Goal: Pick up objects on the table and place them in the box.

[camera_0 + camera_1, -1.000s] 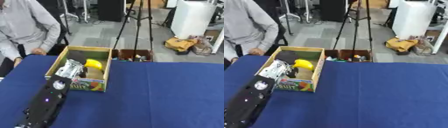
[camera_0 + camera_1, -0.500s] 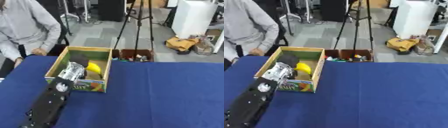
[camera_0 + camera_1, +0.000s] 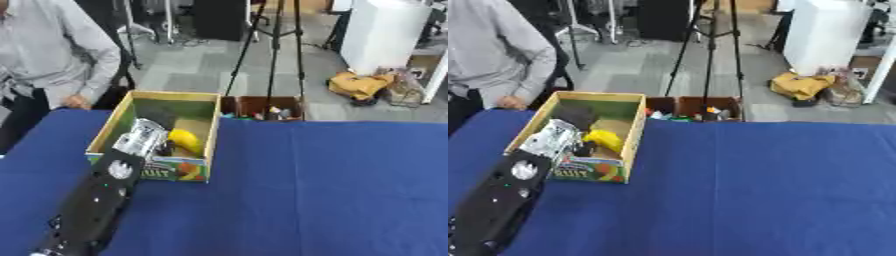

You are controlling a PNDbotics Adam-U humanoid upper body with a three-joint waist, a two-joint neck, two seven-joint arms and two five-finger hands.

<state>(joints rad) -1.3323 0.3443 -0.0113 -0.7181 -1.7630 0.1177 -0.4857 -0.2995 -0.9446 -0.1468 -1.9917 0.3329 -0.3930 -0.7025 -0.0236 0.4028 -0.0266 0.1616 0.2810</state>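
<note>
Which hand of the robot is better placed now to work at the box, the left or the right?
The left, most likely. The left hand reaches over the near wall of the box, beside a yellow object inside it. The right hand shows in neither view, so it would have to travel across the blue table first.

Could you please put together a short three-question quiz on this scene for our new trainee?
1. True or false: the left hand is reaching into the cardboard box.
2. Which colour is the rounded object lying in the box beside the hand? A) red B) yellow C) white
3. Fill in the missing word: the table is covered by a ____ cloth.

Key: 1 true; 2 B, yellow; 3 blue. The right hand shows in neither view, and the pictures do not settle whether the left hand's fingers are open or closed.
</note>
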